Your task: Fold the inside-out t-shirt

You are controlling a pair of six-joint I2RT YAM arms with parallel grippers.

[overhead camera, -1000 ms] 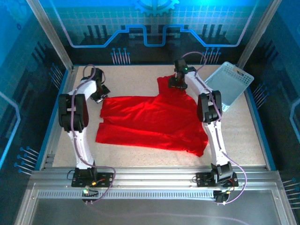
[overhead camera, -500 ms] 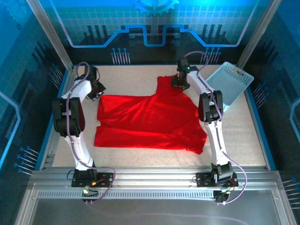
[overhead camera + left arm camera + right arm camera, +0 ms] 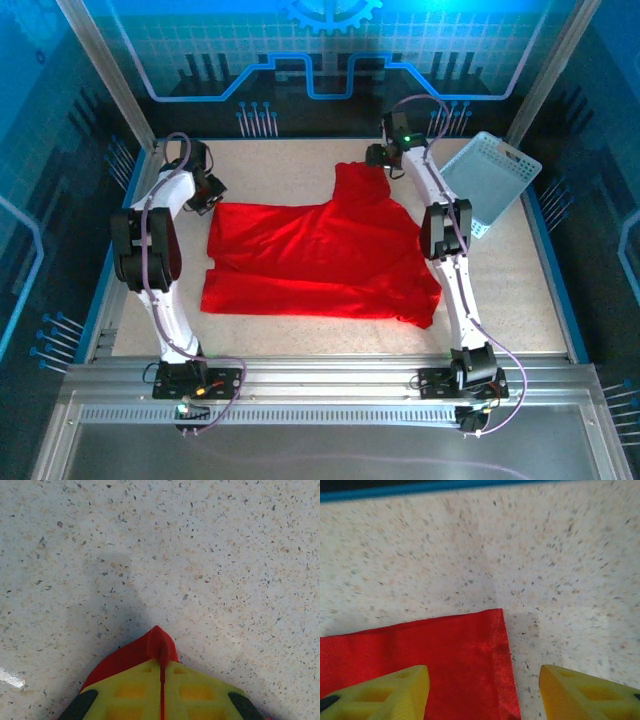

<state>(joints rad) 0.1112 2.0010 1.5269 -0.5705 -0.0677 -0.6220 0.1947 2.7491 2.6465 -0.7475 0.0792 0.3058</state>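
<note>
The inside-out t-shirt (image 3: 320,255), bright red, lies spread flat across the middle of the table, with one flap reaching toward the far side. My left gripper (image 3: 205,190) is at the shirt's far left corner. In the left wrist view its yellow fingers (image 3: 200,690) are shut, and a fold of the red t-shirt (image 3: 152,645) sticks out between them. My right gripper (image 3: 378,155) hovers open over the far flap. The right wrist view has the shirt's hemmed corner (image 3: 420,640) lying flat between the spread fingers (image 3: 395,690), untouched.
A light blue mesh basket (image 3: 490,180) sits tilted at the far right corner. A blue rim (image 3: 420,490) borders the speckled table (image 3: 280,160) just beyond the right gripper. Metal frame posts stand at the far corners.
The left gripper has lifted the shirt's corner a little. The right gripper has drawn back toward the far edge, staying open.
</note>
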